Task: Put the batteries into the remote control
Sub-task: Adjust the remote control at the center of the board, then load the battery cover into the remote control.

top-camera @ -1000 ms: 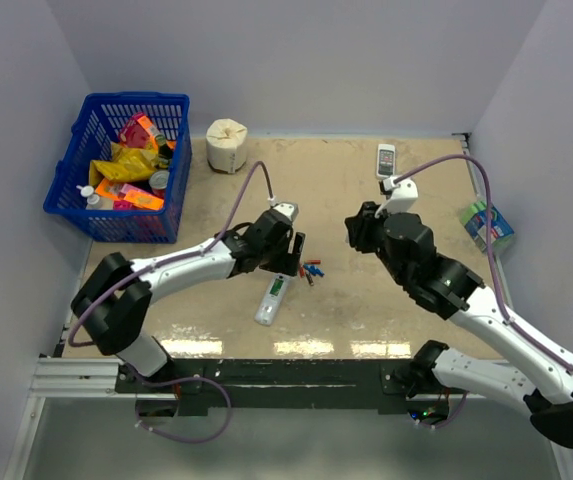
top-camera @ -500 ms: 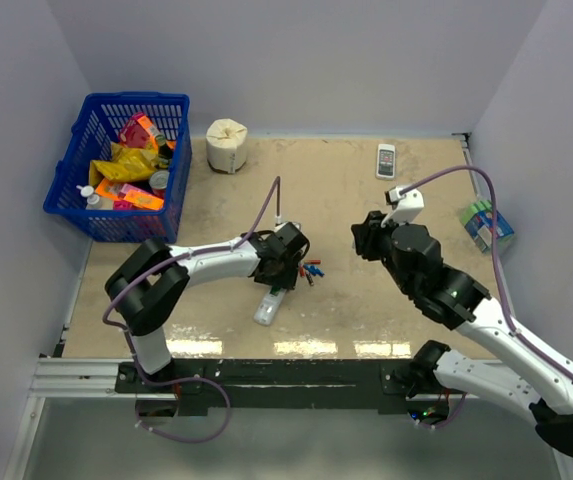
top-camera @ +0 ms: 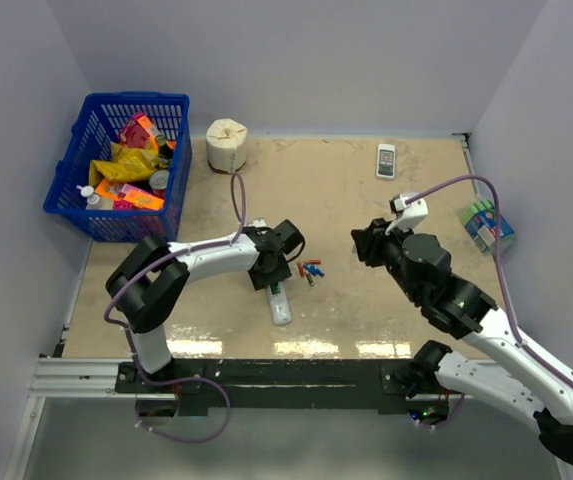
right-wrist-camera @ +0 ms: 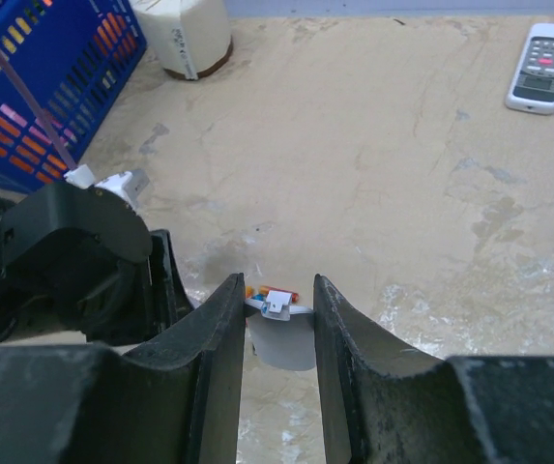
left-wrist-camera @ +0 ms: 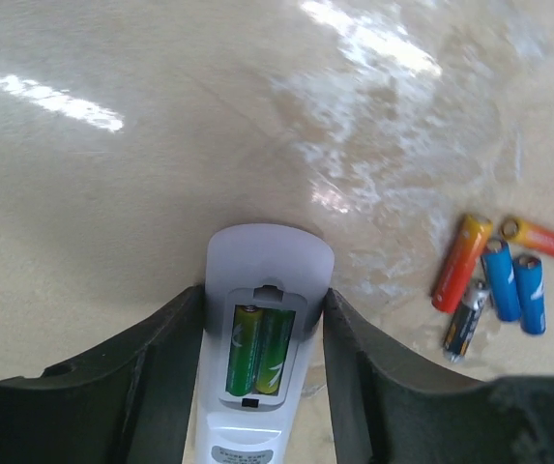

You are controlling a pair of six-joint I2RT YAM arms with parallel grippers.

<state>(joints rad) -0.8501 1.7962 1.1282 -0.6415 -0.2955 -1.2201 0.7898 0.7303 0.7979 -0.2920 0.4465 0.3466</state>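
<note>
The remote control lies back-up on the table, its battery compartment uncovered, with two green batteries side by side inside. My left gripper straddles the remote's end, both fingers pressed against its sides. Several loose batteries in orange, blue and dark lie just to the right, also seen from above as the loose batteries. My right gripper hangs above the table right of them, shut on the white battery cover. From above, the right gripper sits apart from the left gripper.
A blue basket full of packets stands at the back left, with a white roll beside it. A shorter white handset lies at the back right. A green-blue packet sits by the right wall.
My left gripper has come down over the remote and narrowed onto its sides. The remote has swung from slanted to nearly straight toward the near edge. The right arm shifted slightly toward the near edge.
</note>
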